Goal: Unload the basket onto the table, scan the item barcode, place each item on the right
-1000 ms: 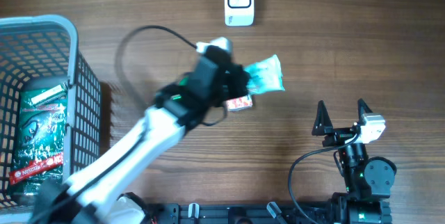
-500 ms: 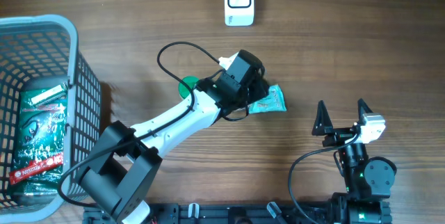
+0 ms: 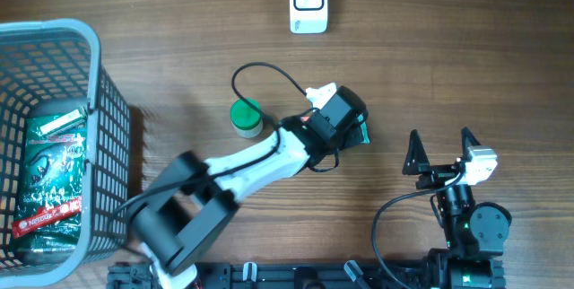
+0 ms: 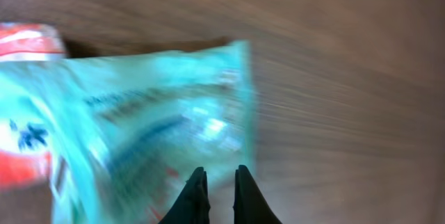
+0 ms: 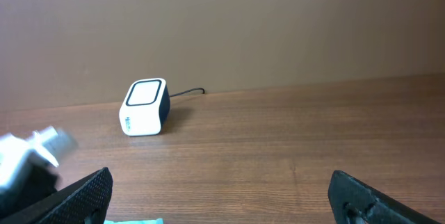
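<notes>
**Q:** Item and location?

**A:** One teal plastic-film packet (image 4: 139, 133). It lies flat on the brown wooden surface (image 3: 475, 65), centre-right of the overhead frame, well below the white box-shaped barcode scanner (image 3: 308, 2).

**Q:** Handling?

**A:** Judged light, limp, crinkly and rather slippery. It would likely sag if lifted by a corner. Best pinched at a sealed edge, with the printed face left uncovered.

**Q:** Jaws?

**A:** My left jaws are closed almost together at the packet's lower edge. I cannot tell whether any film is nipped between them. My right jaws are spread wide and hold nothing, at lower right.

**Q:** Views?

**A:** Overhead, my left arm (image 3: 269, 156) hides all but a teal sliver of the packet. Only that view shows the green round cap (image 3: 247, 117) and the grey plastic mesh basket (image 3: 54, 30). The left wrist view shows the packet's face, too blurred to read a barcode. The right wrist view shows the scanner from the side.
</notes>
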### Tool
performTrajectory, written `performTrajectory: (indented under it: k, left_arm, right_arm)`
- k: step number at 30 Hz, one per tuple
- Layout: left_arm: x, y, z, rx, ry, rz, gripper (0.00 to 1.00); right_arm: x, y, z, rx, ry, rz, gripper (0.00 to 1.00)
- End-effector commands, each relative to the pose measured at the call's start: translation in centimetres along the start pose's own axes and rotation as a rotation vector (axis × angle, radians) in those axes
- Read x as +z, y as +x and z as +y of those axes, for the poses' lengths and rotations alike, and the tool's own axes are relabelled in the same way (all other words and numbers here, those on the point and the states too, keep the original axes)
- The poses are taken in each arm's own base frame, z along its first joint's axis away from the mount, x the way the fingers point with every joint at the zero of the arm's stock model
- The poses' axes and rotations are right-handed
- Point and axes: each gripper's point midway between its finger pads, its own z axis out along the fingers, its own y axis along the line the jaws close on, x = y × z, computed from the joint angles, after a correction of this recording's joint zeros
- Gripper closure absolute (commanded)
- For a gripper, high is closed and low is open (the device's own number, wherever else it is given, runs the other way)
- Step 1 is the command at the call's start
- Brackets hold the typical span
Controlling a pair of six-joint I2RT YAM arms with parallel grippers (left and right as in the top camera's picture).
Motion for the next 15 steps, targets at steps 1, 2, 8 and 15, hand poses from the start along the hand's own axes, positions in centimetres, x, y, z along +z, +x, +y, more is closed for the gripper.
performTrajectory:
  k: [1,2,8,15]
  left_arm:
    - [2.5,-0.4,1.2,-0.029,-0.029,-0.022,0.93]
    - [2.6,-0.5,0.8,-0.024,-0.012,-0.029,0.93]
    - [2.3,-0.8,-2.2,0.052,0.089,-0.041,0.96]
    - [-1.8,-5.9,-2.6,0.148,-0.105,-0.162,0.93]
  right_arm:
    - [0.0,-0.1,0.2,-0.019,-0.014,-0.007,0.0]
    - [0.0,-0.2,0.2,-0.019,-0.014,-0.007,0.0]
    - [0.0,-0.2,0.2,-0.019,-0.014,-0.007,0.0]
    - [0.0,-0.2,0.2,-0.019,-0.014,-0.007,0.0]
